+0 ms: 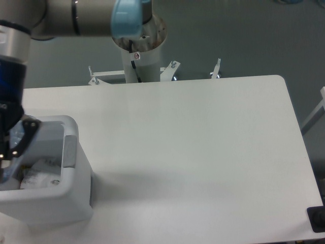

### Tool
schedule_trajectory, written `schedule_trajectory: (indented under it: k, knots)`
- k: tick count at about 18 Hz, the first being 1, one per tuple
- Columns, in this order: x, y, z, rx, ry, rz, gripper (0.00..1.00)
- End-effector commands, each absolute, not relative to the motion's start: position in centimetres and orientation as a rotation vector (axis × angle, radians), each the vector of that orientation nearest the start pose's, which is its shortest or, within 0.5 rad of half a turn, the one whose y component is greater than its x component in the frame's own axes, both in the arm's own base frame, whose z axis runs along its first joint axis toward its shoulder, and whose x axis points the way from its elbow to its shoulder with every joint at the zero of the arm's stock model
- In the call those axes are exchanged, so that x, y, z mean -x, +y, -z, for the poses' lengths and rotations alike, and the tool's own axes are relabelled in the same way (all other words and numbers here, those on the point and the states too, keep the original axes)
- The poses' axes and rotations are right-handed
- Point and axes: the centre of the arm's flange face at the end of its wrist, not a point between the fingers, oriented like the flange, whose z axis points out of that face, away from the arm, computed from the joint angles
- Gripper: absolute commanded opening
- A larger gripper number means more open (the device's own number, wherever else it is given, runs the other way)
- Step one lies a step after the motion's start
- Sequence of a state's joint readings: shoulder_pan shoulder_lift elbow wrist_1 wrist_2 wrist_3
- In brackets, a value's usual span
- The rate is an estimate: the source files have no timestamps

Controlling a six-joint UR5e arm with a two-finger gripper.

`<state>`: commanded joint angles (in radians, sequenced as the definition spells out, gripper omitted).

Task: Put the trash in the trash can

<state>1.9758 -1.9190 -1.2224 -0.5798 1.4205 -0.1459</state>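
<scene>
The gripper (pixel 11 152) hangs at the far left edge of the view, directly over the open top of the trash can (pixel 68 203), with only one dark finger (pixel 23 138) clearly in sight and the rest cut off by the frame. Between that finger and the frame edge sits a pale, bluish-clear shape that looks like the flattened bottle (pixel 14 136), so the fingers appear closed around it, though the far side of the grip is out of view. Below the gripper, inside the bin, the crumpled white wad (pixel 40 173) lies against the inner wall near the bottom. The trash can itself is a white rectangular bin with rounded corners and a thick rim, standing on the left front part of the white table (pixel 203 152). Above, the arm (pixel 61 18) stretches from the gripper's side across to a light blue joint cap (pixel 127 18) and down to the base column (pixel 139 56) behind the table's back edge.
</scene>
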Motion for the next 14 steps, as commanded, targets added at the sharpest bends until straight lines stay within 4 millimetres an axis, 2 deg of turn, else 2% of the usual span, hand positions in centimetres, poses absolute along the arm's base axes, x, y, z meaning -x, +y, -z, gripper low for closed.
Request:
schedule_trajectory:
  k: [1, 6, 8, 11, 14]
  knots:
    - [12.7, 67.5, -58.7, 2.104, -0.461, -0.010, 0.98]
    - [13.3, 67.2, -58.7, 2.111, -0.448, -0.033, 1.00]
    - [14.4, 66.6, -59.4, 2.096, -0.472, -0.056, 1.00]
    - [19.2, 64.2, -60.9, 2.059, -0.558, -0.141, 1.00]
    - [25.6, 61.6, -61.8, 2.037, -0.623, -0.233, 1.00]
